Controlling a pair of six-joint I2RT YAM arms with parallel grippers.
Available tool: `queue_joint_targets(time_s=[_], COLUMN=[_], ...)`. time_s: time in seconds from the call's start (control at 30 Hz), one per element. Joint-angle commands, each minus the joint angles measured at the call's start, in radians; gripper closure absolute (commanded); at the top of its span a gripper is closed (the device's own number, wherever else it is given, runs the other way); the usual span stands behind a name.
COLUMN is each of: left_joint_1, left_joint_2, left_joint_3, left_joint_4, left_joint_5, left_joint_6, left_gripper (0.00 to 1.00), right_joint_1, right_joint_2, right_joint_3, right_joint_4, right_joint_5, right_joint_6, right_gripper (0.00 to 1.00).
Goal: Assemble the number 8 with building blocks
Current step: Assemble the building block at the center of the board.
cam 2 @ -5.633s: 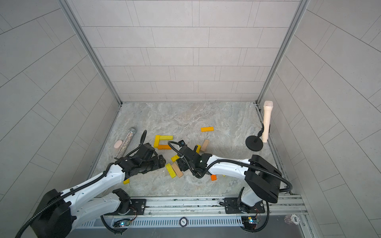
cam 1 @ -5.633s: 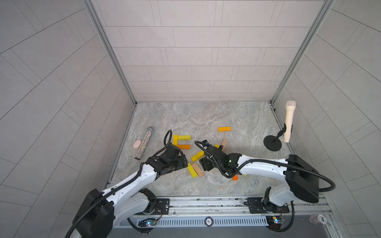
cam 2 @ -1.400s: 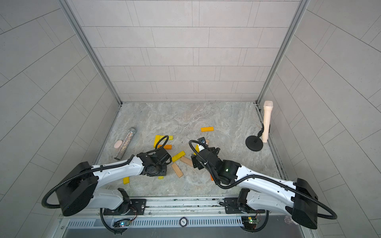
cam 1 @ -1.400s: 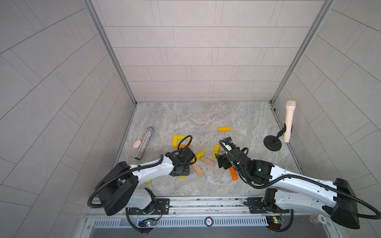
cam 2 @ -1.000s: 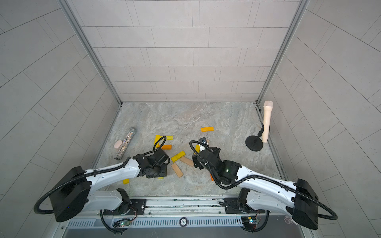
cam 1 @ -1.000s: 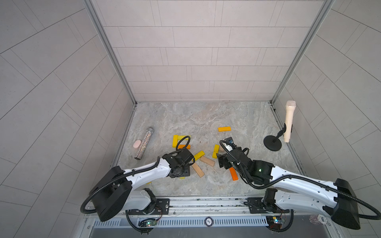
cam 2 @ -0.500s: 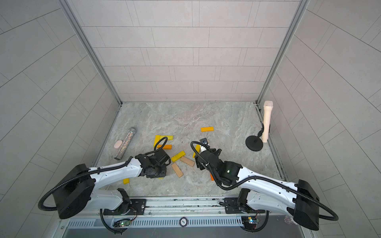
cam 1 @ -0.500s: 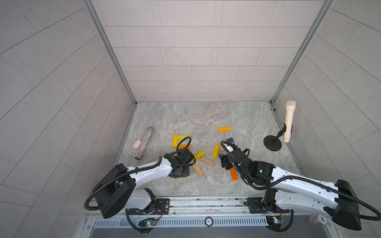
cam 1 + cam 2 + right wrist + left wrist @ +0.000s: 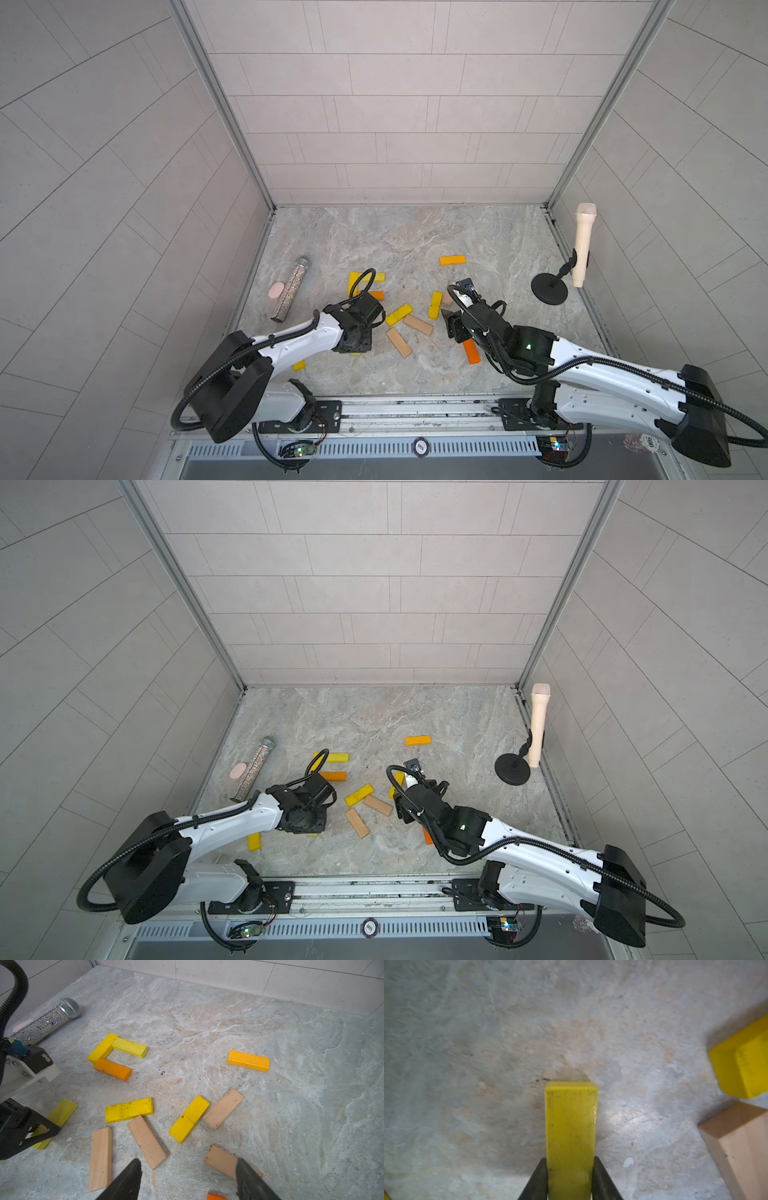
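A robotics laboratory test cell was shown, not a lived-in room. A small grey marbled stone-look floor (image 9: 395,232) was enclosed on three sides by pale grey tile-patterned wall panels (image 9: 395,124), which were joined at the corners by slim aluminium posts (image 9: 224,108). White-and-black robot arms (image 9: 299,345) were mounted on a metal rail (image 9: 415,405) along the open front edge. Bare circuit boards (image 9: 297,451) and loose cables were seen below it, beside a slotted vent grille (image 9: 374,448). Test props had been laid out: small painted and plain wooden bars (image 9: 417,325), a glittery silver microphone (image 9: 290,289), and a cream microphone (image 9: 582,245) clipped to a black round-based stand (image 9: 548,289).
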Motion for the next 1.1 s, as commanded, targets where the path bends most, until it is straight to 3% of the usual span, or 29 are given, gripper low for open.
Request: queue_joint_targets(time_s=[0.0,0.53,0.83,1.07], left_joint_1=[0.027,0.104,0.128,0.15], left_joint_2=[-0.021,0.015,0.039,0.056], left_joint_3=[0.017,0.025,0.032,0.044], left_joint_4=[-0.051,-0.034,-0.026,-0.018], left_joint_5=[-0.031,-0.033,-0.038,-0.04], left_joint_6=[0.06,0.092,0.107,0.13], left_gripper=[0.69,0.7,0.7,0.7], right_joint_1=[0.002,-0.002,-0.01,-0.01], right_joint_2=[-0.011,-0.009,-0.008,-0.008], right_joint_3=[-0.009,-0.01,-0.042,-0.044], right_joint_4=[0.001,0.003,0.082,0.119], right_joint_5=[0.003,-0.008,-0.253,-0.325], right_joint_6=[0.002,-0.01,-0.087,-0.114], right_gripper=[0.27,0.27,0.24,0.22])
